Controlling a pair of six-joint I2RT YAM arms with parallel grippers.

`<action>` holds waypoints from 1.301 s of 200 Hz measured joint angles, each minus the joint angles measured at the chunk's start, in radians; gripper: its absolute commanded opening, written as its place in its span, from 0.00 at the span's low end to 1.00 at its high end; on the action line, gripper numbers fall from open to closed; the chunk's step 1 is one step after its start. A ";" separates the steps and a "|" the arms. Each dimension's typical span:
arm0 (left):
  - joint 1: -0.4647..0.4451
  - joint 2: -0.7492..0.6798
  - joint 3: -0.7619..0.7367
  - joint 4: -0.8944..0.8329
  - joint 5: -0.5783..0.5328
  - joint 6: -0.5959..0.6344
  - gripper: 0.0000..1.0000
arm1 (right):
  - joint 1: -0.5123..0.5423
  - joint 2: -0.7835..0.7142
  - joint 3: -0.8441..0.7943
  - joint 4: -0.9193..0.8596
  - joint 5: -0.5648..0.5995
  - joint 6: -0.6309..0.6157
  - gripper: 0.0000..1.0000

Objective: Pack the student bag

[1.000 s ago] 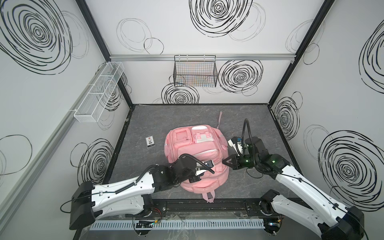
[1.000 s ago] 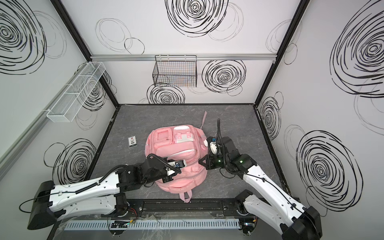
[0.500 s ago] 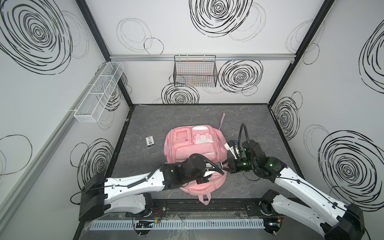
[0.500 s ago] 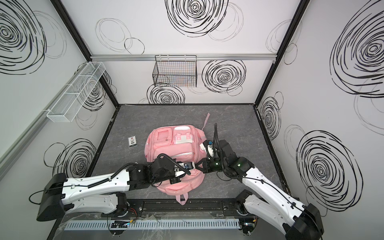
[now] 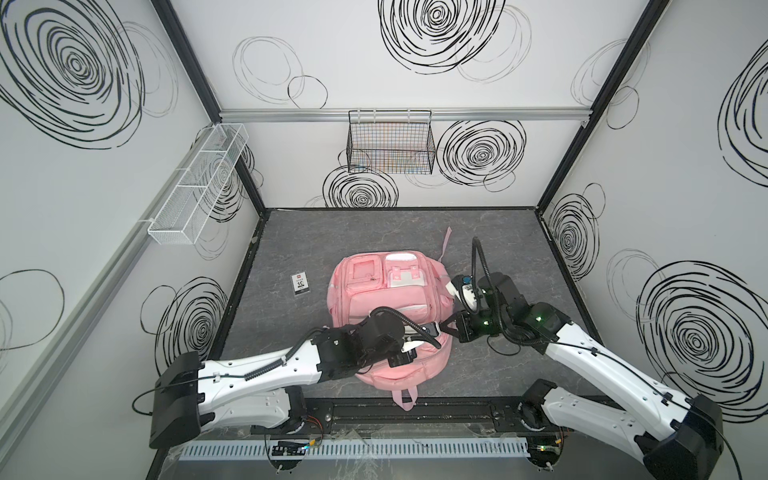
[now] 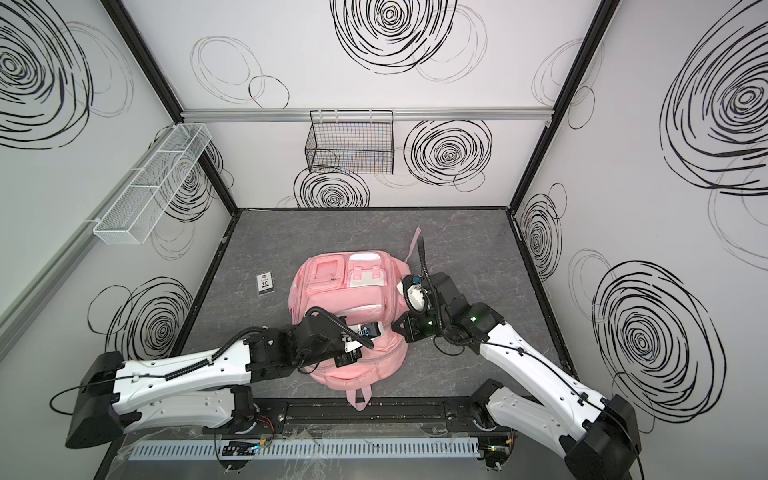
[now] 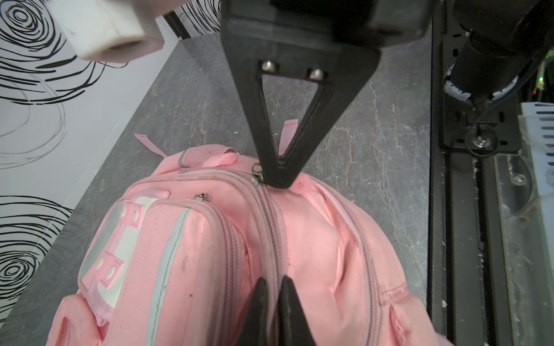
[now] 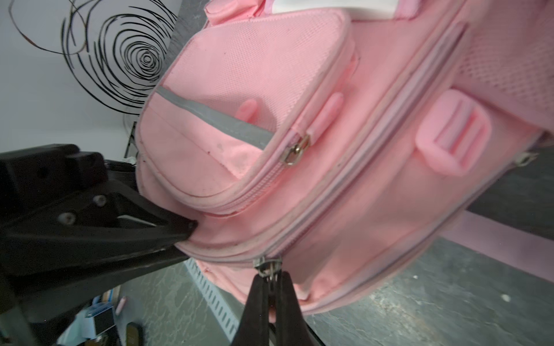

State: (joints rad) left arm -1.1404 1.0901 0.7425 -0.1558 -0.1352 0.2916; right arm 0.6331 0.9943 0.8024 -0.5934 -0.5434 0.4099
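The left gripper (image 7: 273,281) has reached farther across the large soft pink fabric backpack (image 5: 386,291) lying on the grey marbled tabletop (image 5: 478,241). It is now pressed shut on the backpack's zipper seam. The right gripper (image 8: 271,278) pinches the metal zipper pull (image 8: 265,265), so the left probably braces the backpack for zipping.

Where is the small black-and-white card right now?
In both top views the card lies flat on the grey table, just left of the pink backpack, apart from it.

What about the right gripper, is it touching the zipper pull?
Touching. The right wrist view shows the right gripper shut on the zipper pull.
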 measured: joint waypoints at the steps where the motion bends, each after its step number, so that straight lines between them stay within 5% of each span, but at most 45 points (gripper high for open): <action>1: 0.000 -0.002 -0.001 0.000 0.000 0.000 0.00 | 0.000 0.003 0.002 -0.002 0.003 -0.003 0.00; 149: 0.027 -0.112 -0.058 -0.039 0.047 0.061 0.00 | -0.053 0.247 0.109 -0.007 0.144 -0.113 0.00; 260: 0.042 -0.132 -0.084 -0.052 0.093 0.109 0.00 | -0.138 0.427 0.208 -0.046 0.134 -0.141 0.00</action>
State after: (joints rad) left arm -1.0981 0.9581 0.6590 -0.2077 -0.0418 0.4011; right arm 0.4946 1.4212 1.0107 -0.6392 -0.4099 0.2687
